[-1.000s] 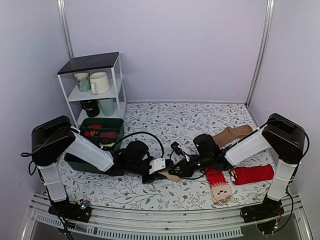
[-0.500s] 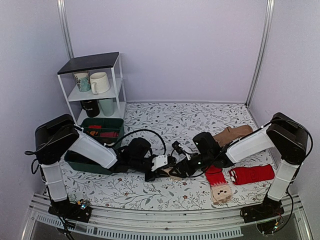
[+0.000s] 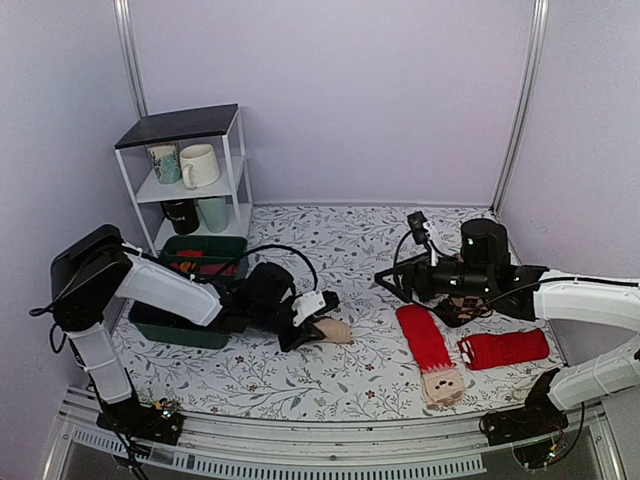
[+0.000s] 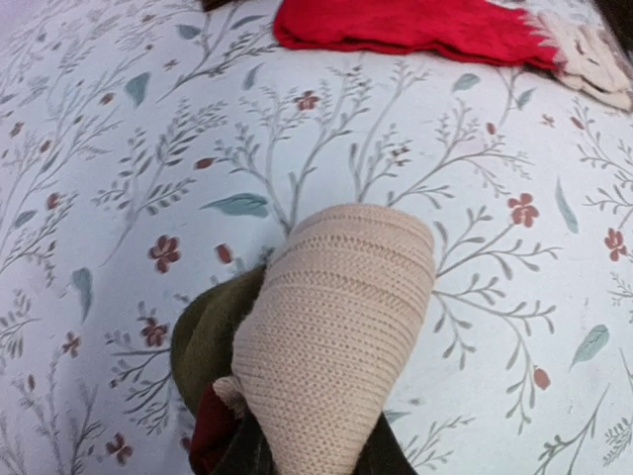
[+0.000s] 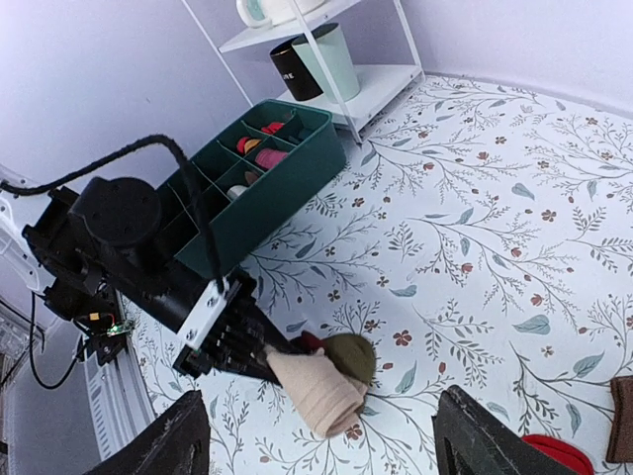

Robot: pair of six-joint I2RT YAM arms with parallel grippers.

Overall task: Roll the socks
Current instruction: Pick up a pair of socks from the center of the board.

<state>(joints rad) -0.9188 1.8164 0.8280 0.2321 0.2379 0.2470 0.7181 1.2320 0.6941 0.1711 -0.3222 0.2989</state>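
The socks (image 3: 333, 330) are a tan knitted roll with olive green and dark red showing at one end (image 4: 336, 327), lying low over the flowered table. My left gripper (image 3: 306, 330) is shut on the near end of the roll (image 5: 316, 388); its dark jaws only just show under the knit in the left wrist view. My right gripper (image 3: 392, 282) hangs open above the table, off to the right of the roll and clear of it. Its two black fingers (image 5: 168, 440) frame the roll from a distance, with nothing between them.
A green divided bin (image 3: 188, 322) sits left of the roll, behind my left arm. A white shelf (image 3: 235, 160) with mugs stands at the back left. Two red socks (image 3: 423, 340) (image 3: 503, 348) lie at the right, with a brown sock (image 3: 455, 312) under my right arm.
My right gripper has opened, let go of the roll and drawn back up and to the right. My left gripper stays shut on the roll, shifted slightly left.
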